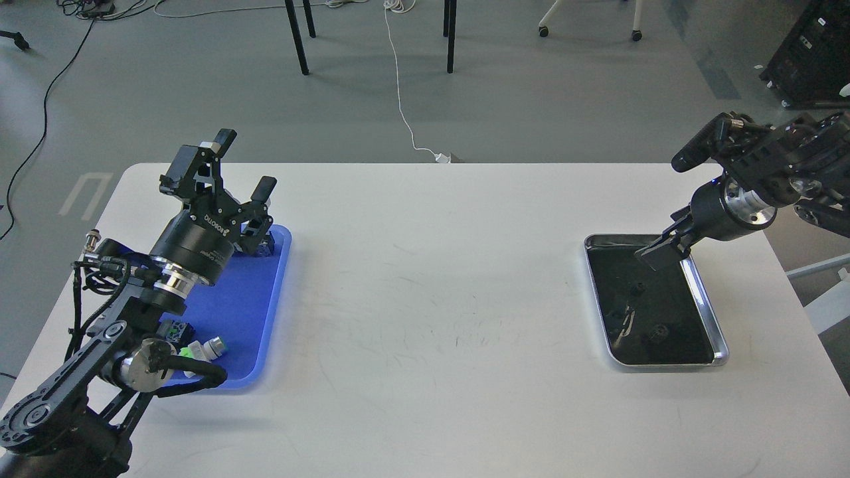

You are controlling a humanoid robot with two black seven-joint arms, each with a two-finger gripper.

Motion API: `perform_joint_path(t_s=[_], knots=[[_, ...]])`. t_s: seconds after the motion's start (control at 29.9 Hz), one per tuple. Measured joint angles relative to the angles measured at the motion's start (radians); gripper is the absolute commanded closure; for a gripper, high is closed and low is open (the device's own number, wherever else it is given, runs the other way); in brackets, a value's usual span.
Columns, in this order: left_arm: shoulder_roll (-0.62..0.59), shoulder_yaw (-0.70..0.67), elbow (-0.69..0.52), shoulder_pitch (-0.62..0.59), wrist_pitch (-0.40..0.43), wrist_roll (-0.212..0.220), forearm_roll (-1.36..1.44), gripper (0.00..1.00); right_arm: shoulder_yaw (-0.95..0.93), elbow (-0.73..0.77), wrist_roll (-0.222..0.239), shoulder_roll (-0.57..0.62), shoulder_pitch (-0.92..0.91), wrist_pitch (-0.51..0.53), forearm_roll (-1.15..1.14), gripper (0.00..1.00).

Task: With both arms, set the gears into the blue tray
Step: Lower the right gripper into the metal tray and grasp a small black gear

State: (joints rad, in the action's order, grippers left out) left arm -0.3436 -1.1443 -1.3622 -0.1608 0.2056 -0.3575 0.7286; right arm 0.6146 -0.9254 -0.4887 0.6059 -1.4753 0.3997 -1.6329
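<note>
From the head view, a white worktop fills the lower part of the scene, with grey floor, chair legs and cables beyond its far edge.

At the left, the blue tray lies with its long side running near to far. The left arm comes in over it from the near left corner and covers much of its left half. The left hand is raised above the tray's far end, its two fingers spread well apart with nothing between them. In the tray's near end, beside the arm, lie a green-and-white switch block and a small dark part.

At the right, a silver-rimmed metal tray with a black inside sits near the worktop's right edge. Small dark gears can be made out on its black floor, one near the middle and others toward the near end; their teeth are too small to tell. The right arm enters from the right edge, and the right hand points down over the tray's far end. Its fingers merge into one dark shape, so whether it is released or clenched cannot be told.
</note>
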Motion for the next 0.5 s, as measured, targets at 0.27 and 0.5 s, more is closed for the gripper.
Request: perform_joint_path(t_s=[0.27,0.5], knots=[[-0.001,0.0,0.0,0.002,0.0,0.0,0.0,0.02,0.017,0.075,0.0,-0.055,0.12,-0.129,0.03,0.22],[-0.001,0.0,0.0,0.003,0.0,-0.001,0.0,0.02,0.017,0.127,0.0,-0.075,0.169,-0.14,0.042,0.29]])
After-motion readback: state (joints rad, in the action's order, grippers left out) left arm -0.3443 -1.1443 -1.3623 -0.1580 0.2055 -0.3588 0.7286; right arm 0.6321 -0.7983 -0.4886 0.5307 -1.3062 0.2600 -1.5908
